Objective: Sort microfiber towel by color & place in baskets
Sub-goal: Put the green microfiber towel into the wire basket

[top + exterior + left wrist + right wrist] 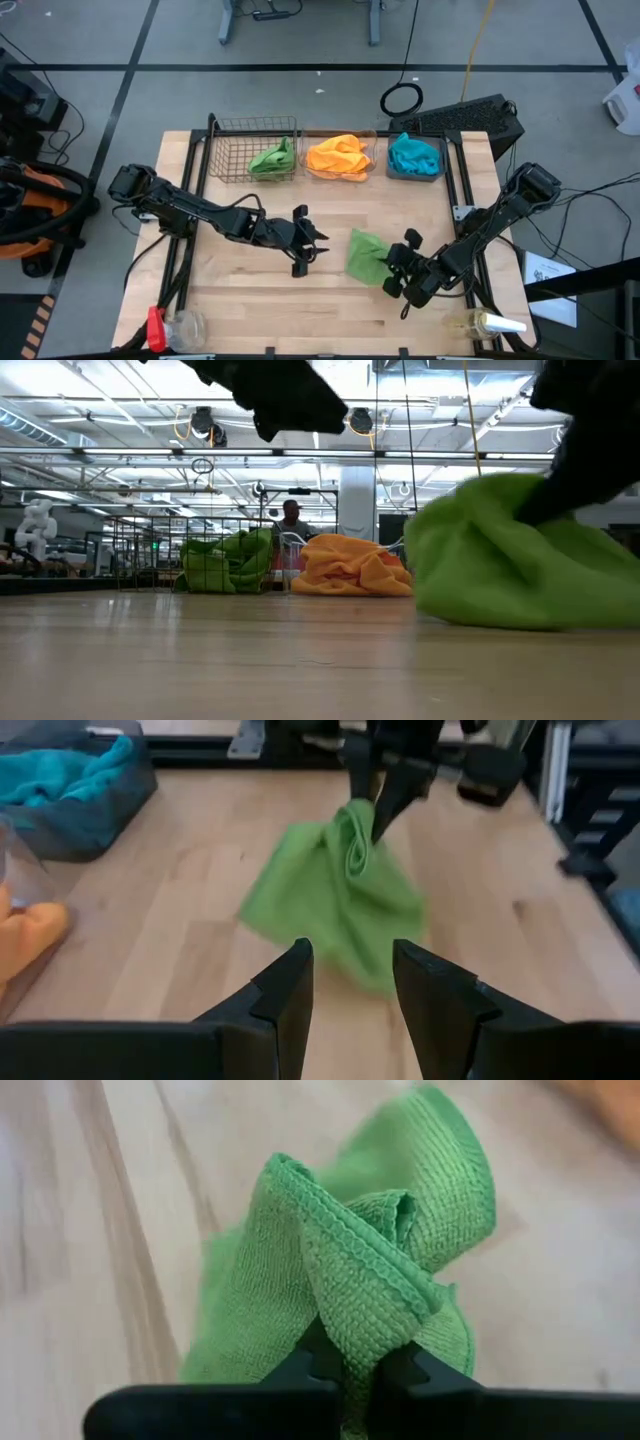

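A green microfiber towel lies bunched on the wood table, right of its middle. My right gripper is shut on the towel's right side. My left gripper hovers open left of the towel and touches nothing; its fingers point toward the towel. Along the far edge stand a wire-mesh basket with a green towel, a clear tub with an orange towel, and a dark grey tub with a teal towel. My right gripper pinches a gathered, hemmed fold of the green towel between its two fingers, with several layers bunched together. It comes slanting down from the table's right. The bunch stands up at the fingers, while the rest of the towel spreads on the table.
A bottle with a red cap lies at the near left corner and a pale bottle at the near right. A black keyboard-like object sits behind the grey tub. Bare wood lies between the grippers and the baskets. A person stands far behind.
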`<state>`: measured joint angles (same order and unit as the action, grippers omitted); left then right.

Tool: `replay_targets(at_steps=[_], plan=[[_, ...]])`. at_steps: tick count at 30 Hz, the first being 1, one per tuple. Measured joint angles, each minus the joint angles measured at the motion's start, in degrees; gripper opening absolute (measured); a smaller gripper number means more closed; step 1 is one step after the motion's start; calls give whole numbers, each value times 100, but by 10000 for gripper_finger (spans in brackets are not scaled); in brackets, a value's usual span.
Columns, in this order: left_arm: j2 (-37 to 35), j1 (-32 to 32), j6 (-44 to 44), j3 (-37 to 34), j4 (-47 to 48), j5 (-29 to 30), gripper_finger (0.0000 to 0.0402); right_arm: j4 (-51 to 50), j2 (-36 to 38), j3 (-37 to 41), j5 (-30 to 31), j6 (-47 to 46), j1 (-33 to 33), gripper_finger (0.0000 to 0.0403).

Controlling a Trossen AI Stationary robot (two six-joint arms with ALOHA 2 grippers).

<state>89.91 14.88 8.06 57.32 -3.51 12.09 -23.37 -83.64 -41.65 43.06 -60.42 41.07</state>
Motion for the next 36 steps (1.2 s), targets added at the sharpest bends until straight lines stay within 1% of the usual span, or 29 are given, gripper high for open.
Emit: replay_targets(at_steps=[4, 7, 9, 12, 17, 20, 22, 24, 26, 29, 31, 35, 36], plan=[[-2, 42, 403, 0, -219, 6, 145, 476, 2, 0, 655, 476, -64, 6], [-2, 57, 697, 2, -174, 19, 149, 786, 2, -2, 1067, 890, -103, 6], [37, 62, 820, 2, -151, 26, 161, 1010, 5, -3, 1350, 1246, -104, 6], [177, 62, 930, -46, -181, 56, 193, 1231, 7, -4, 1620, 1643, -119, 6], [597, 47, 1186, -149, -322, 445, 254, 1256, 31, -7, 1742, 1885, -159, 6], [764, 43, 1247, -176, -712, 540, 280, 1271, 57, -7, 1922, 2092, -204, 6], [899, 47, 1089, -223, -1274, 715, 291, 1282, 118, -7, 2075, 2250, -242, 6], [1039, 83, 937, -403, -1747, 1104, 298, 1284, 188, -7, 2147, 2395, -279, 6], [1262, 109, 917, -486, -2203, 1234, 299, 1287, 239, -7, 2152, 2569, -322, 6], [1498, 179, 920, -563, -2587, 1691, 300, 1327, 267, -11, 2156, 2754, -356, 6], [1653, 211, 963, -638, -2634, 2015, 300, 1395, 267, -7, 2138, 2863, -356, 6], [1927, 208, 1114, -649, -2650, 2210, 300, 1427, 267, -9, 2083, 2861, -353, 6], [1964, 207, 1116, -646, -2855, 2209, 300, 1420, 267, -9, 2024, 2863, -353, 6]])
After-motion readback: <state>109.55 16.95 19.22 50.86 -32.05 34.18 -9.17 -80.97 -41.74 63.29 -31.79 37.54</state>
